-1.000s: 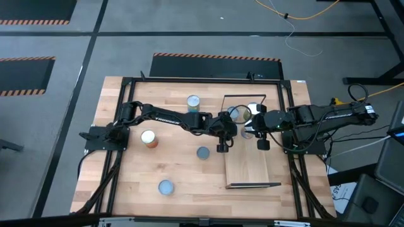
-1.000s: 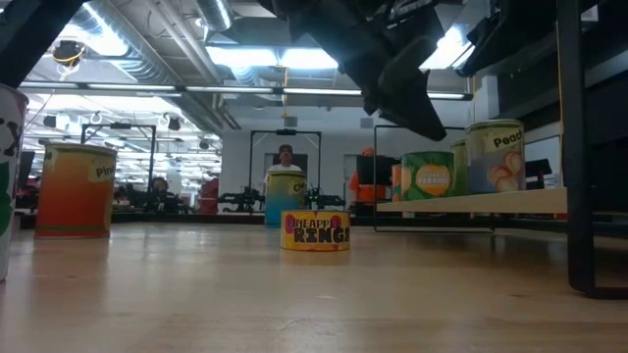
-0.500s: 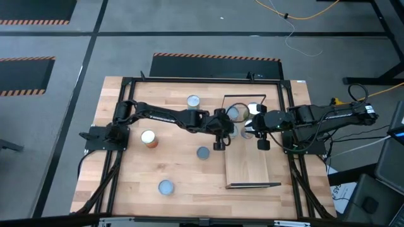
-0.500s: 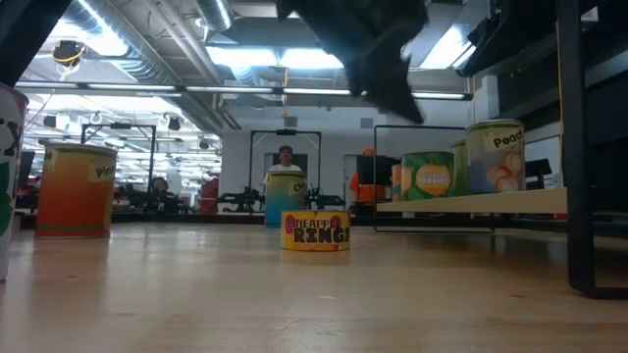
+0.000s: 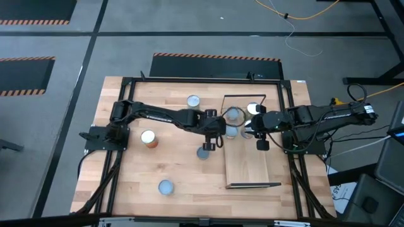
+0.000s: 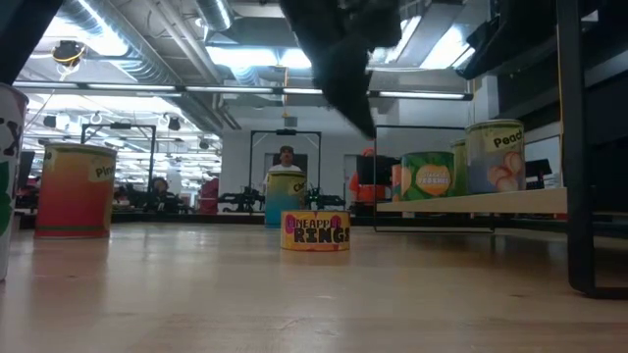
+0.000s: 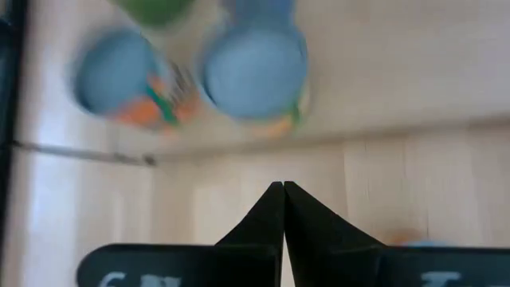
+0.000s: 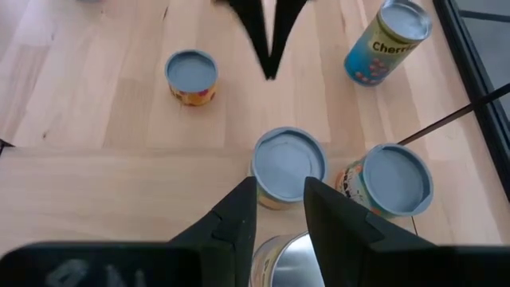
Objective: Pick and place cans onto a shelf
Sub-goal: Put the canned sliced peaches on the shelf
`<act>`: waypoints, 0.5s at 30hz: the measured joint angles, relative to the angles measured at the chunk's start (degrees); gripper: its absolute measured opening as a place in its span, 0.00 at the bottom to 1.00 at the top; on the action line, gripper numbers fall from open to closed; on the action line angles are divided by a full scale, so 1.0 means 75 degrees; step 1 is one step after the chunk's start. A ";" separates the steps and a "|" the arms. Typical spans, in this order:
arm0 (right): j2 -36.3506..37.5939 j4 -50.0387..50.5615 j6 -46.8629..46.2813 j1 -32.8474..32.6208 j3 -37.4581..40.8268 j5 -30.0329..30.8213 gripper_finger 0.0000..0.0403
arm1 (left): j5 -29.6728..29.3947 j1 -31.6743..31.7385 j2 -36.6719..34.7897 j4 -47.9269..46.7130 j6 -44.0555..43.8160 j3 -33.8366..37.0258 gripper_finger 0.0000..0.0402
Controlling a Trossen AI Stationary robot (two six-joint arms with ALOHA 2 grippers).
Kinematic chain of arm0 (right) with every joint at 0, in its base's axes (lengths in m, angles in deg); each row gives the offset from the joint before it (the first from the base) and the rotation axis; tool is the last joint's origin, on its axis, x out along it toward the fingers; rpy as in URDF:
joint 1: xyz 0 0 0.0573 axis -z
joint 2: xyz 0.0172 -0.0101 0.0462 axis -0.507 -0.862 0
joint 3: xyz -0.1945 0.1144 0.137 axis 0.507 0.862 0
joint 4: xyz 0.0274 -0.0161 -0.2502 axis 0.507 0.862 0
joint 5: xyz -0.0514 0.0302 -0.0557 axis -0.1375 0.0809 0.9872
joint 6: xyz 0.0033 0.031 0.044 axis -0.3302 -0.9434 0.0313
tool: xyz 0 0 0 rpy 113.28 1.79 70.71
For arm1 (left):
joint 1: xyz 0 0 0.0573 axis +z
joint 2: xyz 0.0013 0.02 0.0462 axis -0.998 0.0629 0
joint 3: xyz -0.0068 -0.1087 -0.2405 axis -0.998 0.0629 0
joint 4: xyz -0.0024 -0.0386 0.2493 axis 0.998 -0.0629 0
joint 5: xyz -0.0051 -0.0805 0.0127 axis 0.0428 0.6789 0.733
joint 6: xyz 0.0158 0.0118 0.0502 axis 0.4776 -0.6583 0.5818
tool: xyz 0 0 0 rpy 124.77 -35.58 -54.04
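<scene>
The shelf (image 5: 249, 165) is a pale board at the table's right. Several cans stand at its far end, among them two blue-topped ones (image 8: 288, 163) (image 8: 386, 179). On the tabletop stand a short can (image 5: 203, 153), an orange can (image 5: 148, 137), a far can (image 5: 193, 101) and a near can (image 5: 165, 186). My left gripper (image 5: 208, 142) is shut and empty, raised beside the shelf's left edge, over the short can. My right gripper (image 8: 279, 199) is open and hovers over the shelf's cans, a silvery can top (image 8: 280, 257) under its fingers.
The shelf's thin dark end frames stand at its far (image 5: 245, 97) and near (image 5: 254, 185) ends. The shelf's near half is bare board. A black frame rail (image 5: 120, 157) runs along the table's sides. A person stands in the room beyond the table (image 6: 286, 155).
My left gripper has drawn away from the shelf's cans toward the table's left edge and now stands over the short can. It has closed the little it was open. My right arm has kept still.
</scene>
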 joint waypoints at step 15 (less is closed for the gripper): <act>-0.0003 0.0003 0.0009 0.0000 0.0003 0.0000 0.27 | 0.0000 0.0032 0.0983 0.1041 -0.0080 0.0009 0.00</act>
